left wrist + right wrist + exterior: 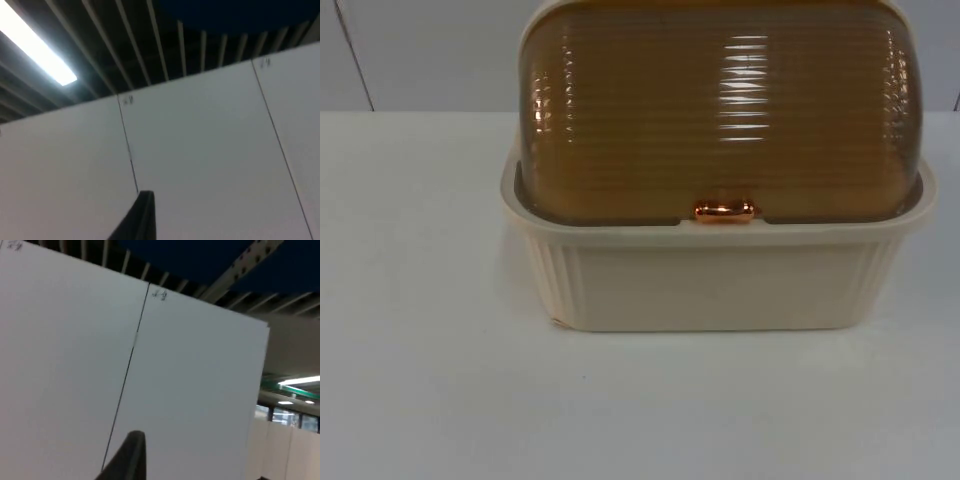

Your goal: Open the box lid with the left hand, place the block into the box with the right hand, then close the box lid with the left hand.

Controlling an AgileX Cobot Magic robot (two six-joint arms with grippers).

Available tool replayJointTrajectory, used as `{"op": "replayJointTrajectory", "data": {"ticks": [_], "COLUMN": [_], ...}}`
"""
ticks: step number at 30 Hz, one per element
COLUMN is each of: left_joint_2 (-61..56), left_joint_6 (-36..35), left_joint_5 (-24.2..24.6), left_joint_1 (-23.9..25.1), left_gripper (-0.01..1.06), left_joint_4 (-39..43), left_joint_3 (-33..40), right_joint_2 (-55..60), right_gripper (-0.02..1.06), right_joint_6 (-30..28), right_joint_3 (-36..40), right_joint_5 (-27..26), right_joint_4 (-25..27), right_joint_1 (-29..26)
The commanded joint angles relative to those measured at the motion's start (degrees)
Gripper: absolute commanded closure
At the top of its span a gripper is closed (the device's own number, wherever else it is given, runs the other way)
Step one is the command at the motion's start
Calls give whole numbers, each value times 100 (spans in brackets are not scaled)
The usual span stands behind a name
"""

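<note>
the white table (430, 400) is lying bare in the foreground of the top view. farther back the cream box (720, 285) is sitting on it, its long axis running left to right and its front wall facing the camera. its ribbed amber lid (720, 110) is lying shut over the tub, the copper handle (724, 210) resting at the front rim; what is inside cannot be made out. behind it the grey partition wall (410, 55) is standing. the left gripper (142, 220) and right gripper (130, 460) are each pointing up at that wall; whether their fingers are parted cannot be told.
</note>
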Motion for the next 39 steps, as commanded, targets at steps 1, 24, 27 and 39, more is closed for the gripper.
{"op": "replayJointTrajectory", "data": {"ticks": [1,24,27,39], "left_joint_2": [-278,-1019,-1069,-1179], "left_joint_6": [-1,-252,-129,269], "left_joint_5": [170,1129,1193,1935], "left_joint_1": [12,12,12,254], "left_gripper": [3,3,3,3], "left_joint_4": [95,603,578,465], "left_joint_3": [15,-614,-805,-913], "right_joint_2": [-143,-670,-670,-670], "right_gripper": [-1,-1,-1,-1], "right_joint_6": [-99,-368,-352,-245], "right_joint_3": [-2,-23,-100,-116], "right_joint_5": [392,1660,1969,1958], "right_joint_4": [173,1123,1177,1220], "right_joint_1": [-56,542,542,542]}}
